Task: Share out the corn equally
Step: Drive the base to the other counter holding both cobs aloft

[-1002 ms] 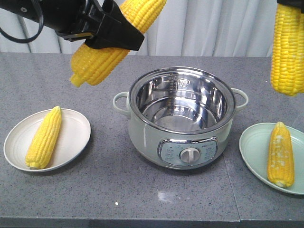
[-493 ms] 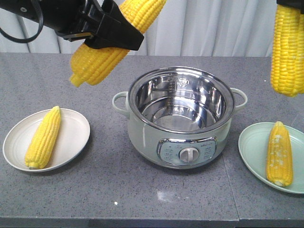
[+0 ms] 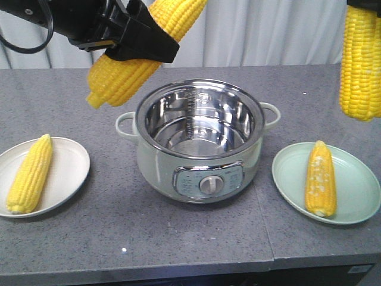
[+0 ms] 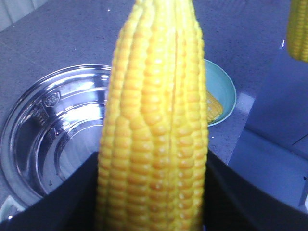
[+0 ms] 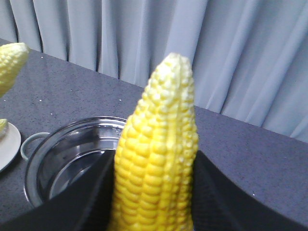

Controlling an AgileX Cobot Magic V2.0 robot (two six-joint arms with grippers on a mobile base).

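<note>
Front view: left gripper (image 3: 146, 43) clamps bright yellow corn cob (image 3: 122, 80), up left of shiny steel pot (image 3: 155, 173). Second yellow cob (image 3: 360, 65) hangs at right edge; only right wrist view shows right gripper (image 5: 154, 183) squeezing it.

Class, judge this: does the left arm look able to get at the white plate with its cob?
Probably yes. The left pincer holds a raised cob in the air; nothing stands between it and the white plate, which is bare beside its resting cob.
</note>
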